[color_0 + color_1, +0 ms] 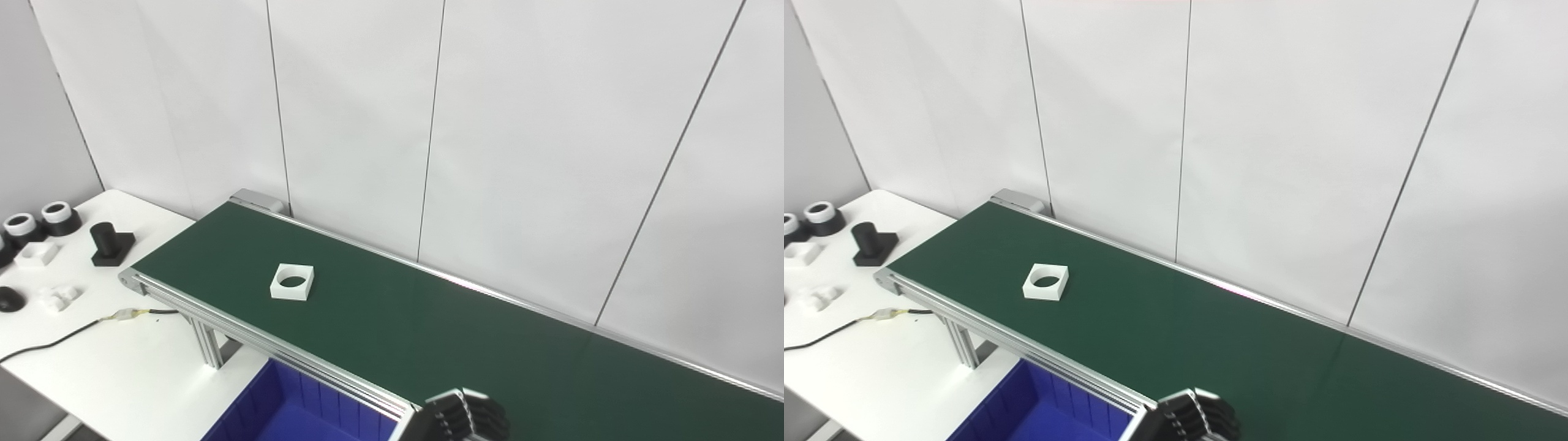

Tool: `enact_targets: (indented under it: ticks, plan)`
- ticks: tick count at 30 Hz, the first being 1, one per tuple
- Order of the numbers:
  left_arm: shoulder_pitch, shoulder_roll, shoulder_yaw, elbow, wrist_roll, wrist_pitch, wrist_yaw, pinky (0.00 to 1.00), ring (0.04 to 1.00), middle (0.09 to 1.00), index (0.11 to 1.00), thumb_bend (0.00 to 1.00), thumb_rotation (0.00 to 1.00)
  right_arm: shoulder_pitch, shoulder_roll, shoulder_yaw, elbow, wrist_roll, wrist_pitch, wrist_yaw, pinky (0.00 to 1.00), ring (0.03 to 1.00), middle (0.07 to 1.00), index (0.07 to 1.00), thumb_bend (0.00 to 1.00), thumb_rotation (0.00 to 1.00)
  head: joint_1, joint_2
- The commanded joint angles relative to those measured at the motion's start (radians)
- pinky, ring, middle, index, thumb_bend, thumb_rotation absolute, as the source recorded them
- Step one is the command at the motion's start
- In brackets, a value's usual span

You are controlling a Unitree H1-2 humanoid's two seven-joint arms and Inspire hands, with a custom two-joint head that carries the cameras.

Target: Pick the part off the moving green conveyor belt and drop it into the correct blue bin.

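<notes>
Left hand (468, 416), seen only in part at the bottom edge: black fingers (484, 409) bunched close together, nothing visible among them. Could not tell whether fully clenched, since the palm was cut off by the edge. Hung over the near rail of the green conveyor belt (429, 331), just right of the blue bin (288, 410). Showed no sign of the other hand.

Found the task's thing, a white square part with a round hole (292, 282), lying flat on the belt toward its left end, well apart from the hand. Lay alone there, touching nothing but the belt, with bare green between it and the hand.

Sat below the near rail: the bin, only its upper corner in view.

Spread over the white tabletop (122, 380) to the left of the belt, all well apart from the part:
- two black collars with white tops (58, 217), side by side
- one black post on a square base (111, 244)
- one white block (37, 253)
- one cluster of small white pieces (59, 298)
- one black rounded piece (9, 299) at the edge
- one black cable (55, 340) running to a pale connector (125, 315) beside the belt's frame

Counted one part on the belt, one bin, one hand.
</notes>
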Motion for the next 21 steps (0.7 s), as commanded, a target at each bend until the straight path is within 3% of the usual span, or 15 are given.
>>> enact_targets:
  ticks: [1, 4, 7, 11, 16, 18, 21]
  plan:
    - [-0.036, -0.020, 0.018, -0.047, -0.012, -0.034, -0.012, 0.61, 0.622, 0.644, 0.641, 0.64, 0.05, -0.010, 0.007, 0.002, -0.018, -0.011, -0.053, -0.022, 0.62, 0.736, 0.800, 0.835, 0.42, 0.00, -0.002, 0.002]
    - [-0.048, -0.025, 0.049, -0.057, -0.003, -0.034, -0.004, 0.61, 0.634, 0.663, 0.649, 0.69, 0.25, -0.008, 0.012, 0.006, -0.020, -0.011, -0.053, -0.030, 0.63, 0.733, 0.795, 0.829, 0.43, 0.00, -0.013, 0.010]
    - [-0.059, -0.015, 0.068, -0.069, 0.007, -0.034, -0.011, 0.64, 0.673, 0.710, 0.681, 0.74, 0.35, -0.003, 0.010, 0.008, -0.029, -0.016, -0.053, -0.034, 0.63, 0.739, 0.796, 0.829, 0.44, 0.00, -0.012, 0.014]
    - [-0.067, 0.002, 0.079, -0.090, 0.019, -0.033, -0.019, 0.68, 0.708, 0.754, 0.712, 0.73, 0.35, -0.002, 0.005, 0.015, -0.029, -0.032, -0.053, -0.051, 0.63, 0.743, 0.797, 0.826, 0.44, 0.00, -0.018, 0.024]
    - [-0.103, 0.071, 0.079, -0.136, 0.043, -0.034, -0.051, 0.74, 0.777, 0.824, 0.779, 0.73, 0.32, -0.006, 0.005, 0.024, -0.027, -0.018, -0.053, -0.053, 0.63, 0.734, 0.789, 0.822, 0.45, 0.00, -0.038, 0.031]
    - [-0.133, 0.082, 0.093, -0.120, 0.028, -0.034, -0.056, 0.77, 0.818, 0.845, 0.793, 0.73, 0.29, -0.009, 0.007, 0.021, -0.023, -0.023, -0.053, -0.058, 0.62, 0.728, 0.784, 0.816, 0.46, 0.00, -0.044, 0.030]
    - [-0.182, 0.086, 0.114, -0.072, 0.021, -0.034, -0.045, 0.88, 0.896, 0.892, 0.824, 0.71, 0.34, -0.015, 0.011, 0.011, -0.012, -0.019, -0.053, -0.056, 0.62, 0.725, 0.784, 0.801, 0.45, 0.00, -0.054, 0.031]
